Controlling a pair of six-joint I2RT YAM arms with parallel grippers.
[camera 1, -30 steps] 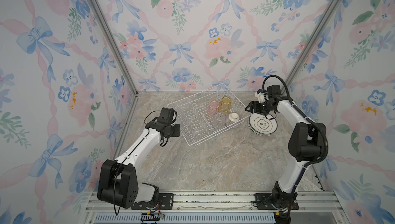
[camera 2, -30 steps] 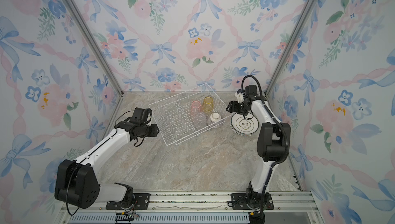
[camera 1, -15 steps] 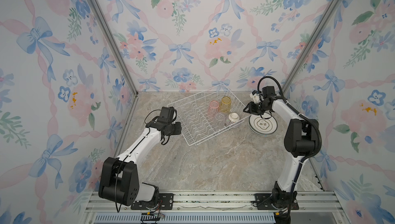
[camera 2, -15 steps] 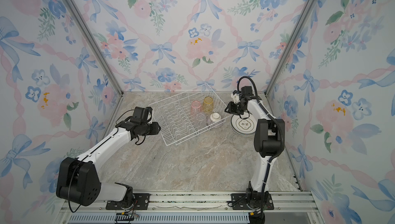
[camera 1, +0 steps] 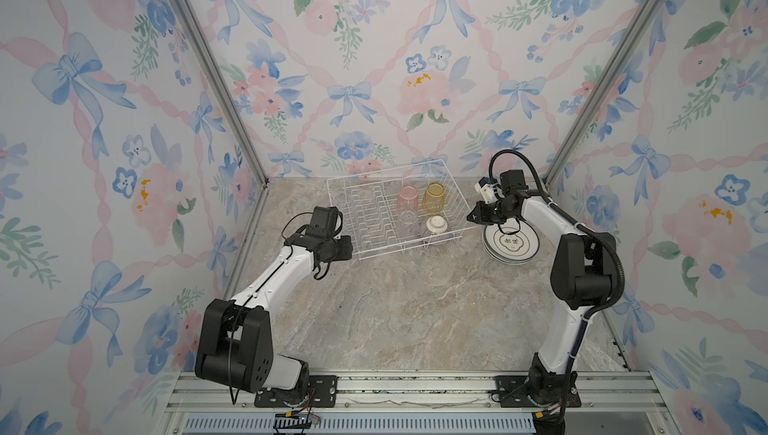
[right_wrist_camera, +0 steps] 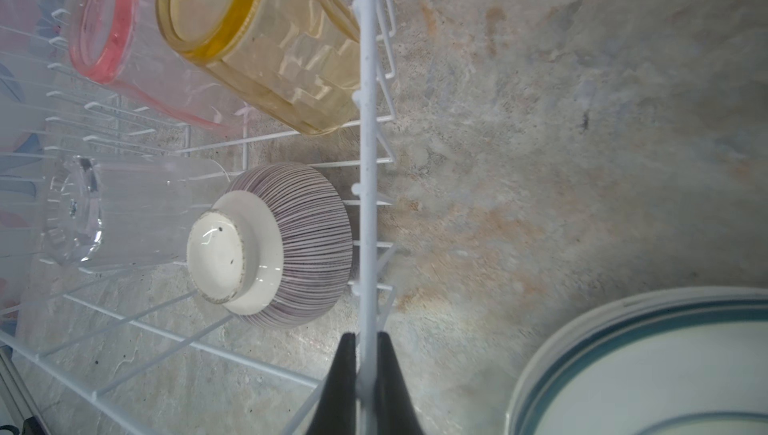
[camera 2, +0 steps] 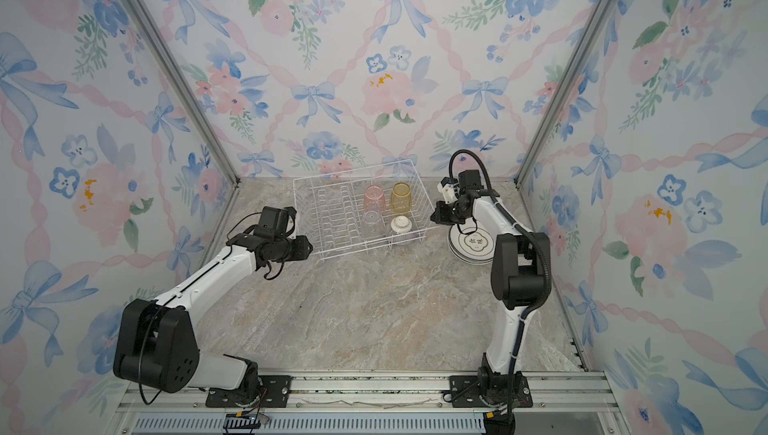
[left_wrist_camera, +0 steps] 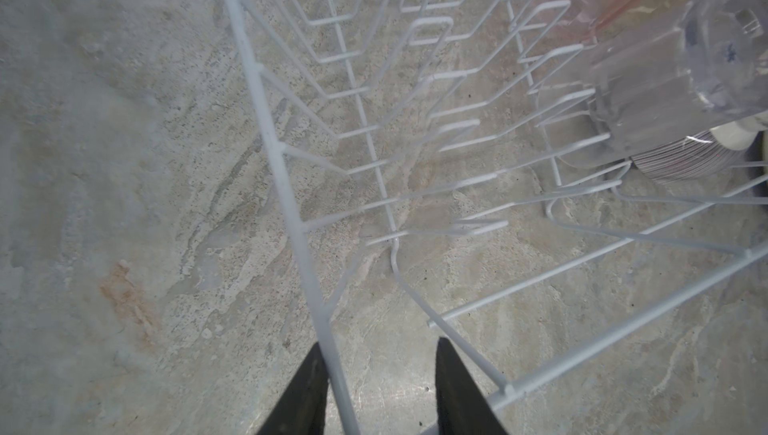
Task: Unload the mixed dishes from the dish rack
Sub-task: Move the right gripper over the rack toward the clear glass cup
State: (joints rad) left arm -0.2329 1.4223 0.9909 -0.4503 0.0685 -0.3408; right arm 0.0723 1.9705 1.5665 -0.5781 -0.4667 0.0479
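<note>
The white wire dish rack (camera 1: 409,248) (camera 2: 370,251) sits at the back of the table. Upside down in its right half stand a pink tumbler (camera 1: 407,198), a yellow tumbler (right_wrist_camera: 266,42), a clear tumbler (right_wrist_camera: 124,212) and a purple-striped bowl (right_wrist_camera: 291,242). The plate dividers are empty. A stack of dark-rimmed plates (camera 1: 510,244) (right_wrist_camera: 648,362) lies on the table to the rack's right. My right gripper (right_wrist_camera: 365,335) (camera 1: 471,217) is shut on the rack's right rim wire (right_wrist_camera: 368,142). My left gripper (left_wrist_camera: 380,345) (camera 1: 349,248) stands open astride the rim wire (left_wrist_camera: 274,142) at the front left corner.
Flowered walls close in the table on three sides, with the rack near the back wall. The marble tabletop (camera 1: 407,308) stretches bare in front of the rack. A metal rail (camera 1: 415,387) with both arm bases runs along the front edge.
My right gripper moved left from above the plates to the rack's right edge and shut on its rim wire. The left gripper edged slightly toward the rack's corner.
</note>
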